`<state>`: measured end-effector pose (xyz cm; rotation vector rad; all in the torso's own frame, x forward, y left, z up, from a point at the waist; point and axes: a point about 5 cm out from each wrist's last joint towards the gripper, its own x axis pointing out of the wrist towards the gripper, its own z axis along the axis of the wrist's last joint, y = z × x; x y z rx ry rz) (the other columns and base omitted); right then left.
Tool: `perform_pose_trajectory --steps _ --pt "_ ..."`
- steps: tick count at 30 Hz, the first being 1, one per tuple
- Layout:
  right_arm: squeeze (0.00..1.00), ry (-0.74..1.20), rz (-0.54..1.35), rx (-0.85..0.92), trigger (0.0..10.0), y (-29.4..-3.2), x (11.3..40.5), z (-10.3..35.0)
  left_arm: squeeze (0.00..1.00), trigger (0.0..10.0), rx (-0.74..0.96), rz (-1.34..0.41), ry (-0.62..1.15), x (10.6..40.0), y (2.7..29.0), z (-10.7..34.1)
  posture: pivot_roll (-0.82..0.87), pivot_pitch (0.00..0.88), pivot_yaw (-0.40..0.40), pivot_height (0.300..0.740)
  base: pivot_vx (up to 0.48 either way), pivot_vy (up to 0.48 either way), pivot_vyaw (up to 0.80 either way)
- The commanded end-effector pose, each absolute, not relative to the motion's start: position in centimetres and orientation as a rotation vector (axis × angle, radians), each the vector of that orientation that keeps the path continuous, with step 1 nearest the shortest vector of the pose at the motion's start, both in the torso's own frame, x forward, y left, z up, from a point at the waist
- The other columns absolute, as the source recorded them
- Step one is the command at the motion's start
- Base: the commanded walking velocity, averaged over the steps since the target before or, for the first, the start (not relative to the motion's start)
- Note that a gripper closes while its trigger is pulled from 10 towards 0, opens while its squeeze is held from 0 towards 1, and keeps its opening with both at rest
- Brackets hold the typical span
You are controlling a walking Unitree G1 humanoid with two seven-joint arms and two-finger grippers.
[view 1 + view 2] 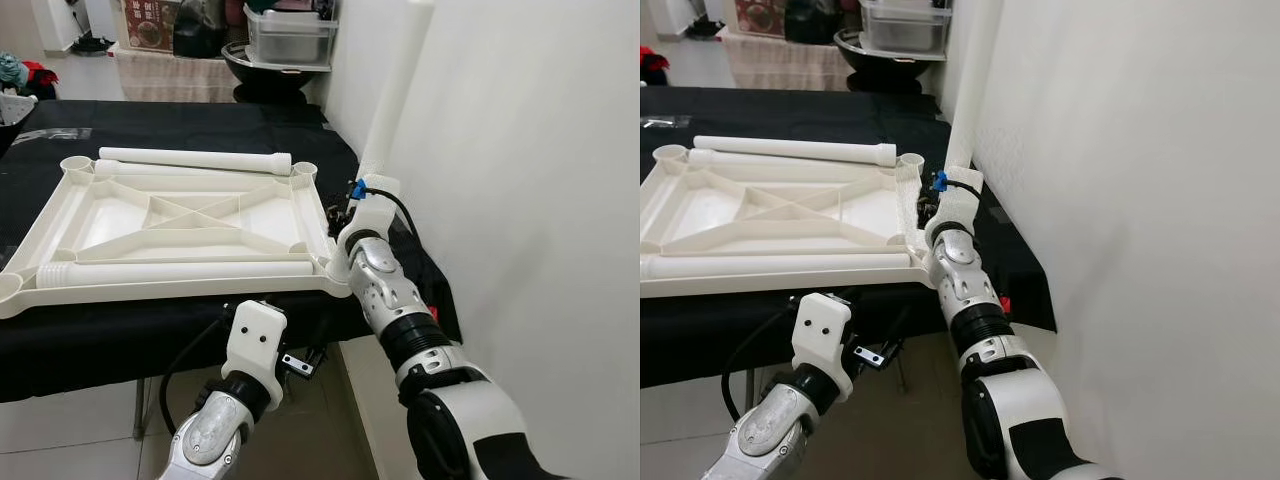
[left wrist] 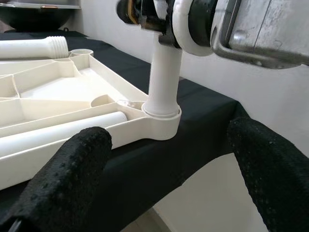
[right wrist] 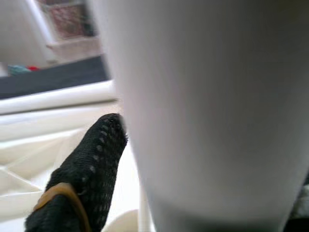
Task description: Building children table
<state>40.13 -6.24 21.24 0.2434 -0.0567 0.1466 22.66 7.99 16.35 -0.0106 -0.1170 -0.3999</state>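
The white tabletop (image 1: pixel 180 225) lies upside down on the black surface (image 1: pixel 150 125). At its near right corner a leg (image 2: pixel 163 72) stands upright, probably clasped by the right gripper (image 1: pixel 345 215). Below this corner the left gripper (image 2: pixel 169 179) hangs wide apart.

No legible text, brand or number anywhere, red poster (image 1: pixel 150 22) at far left bears characters too blurred to read

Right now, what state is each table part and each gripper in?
Tabletop: upside down on the black-covered table.
Upright leg: standing in the near right corner socket.
Three loose legs: lying on the tabletop.
Right gripper: shut on upright leg.
Left gripper: open, holding nothing.
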Motion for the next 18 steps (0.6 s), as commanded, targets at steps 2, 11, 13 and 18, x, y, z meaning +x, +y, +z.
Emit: perform_pose_trajectory --steps 2,11,13,18 --pt "0.00 -0.095 0.332 0.293 10.0 -4.7 39.8 22.3 0.00 10.0 -0.013 -0.403 -0.111 22.6 7.7 16.1 0.08 0.067 -0.144 0.740 0.000 0.000 0.00" --pt "0.00 -0.069 0.946 0.280 10.0 -3.4 37.7 22.1 0.00 10.0 -0.012 -0.401 -0.112 22.6 7.8 16.2 0.08 0.071 -0.146 0.740 0.000 0.000 0.00" --pt "0.00 -0.059 1.076 0.278 10.0 -3.6 37.0 21.9 0.00 10.0 -0.013 -0.403 -0.111 22.6 7.8 16.2 0.08 0.072 -0.145 0.740 0.000 0.000 0.00" --pt "0.00 -0.056 1.373 0.216 10.0 -4.3 35.1 21.5 0.00 10.0 -0.015 -0.406 -0.110 22.5 7.8 16.2 0.08 0.073 -0.145 0.740 0.000 0.000 0.00"
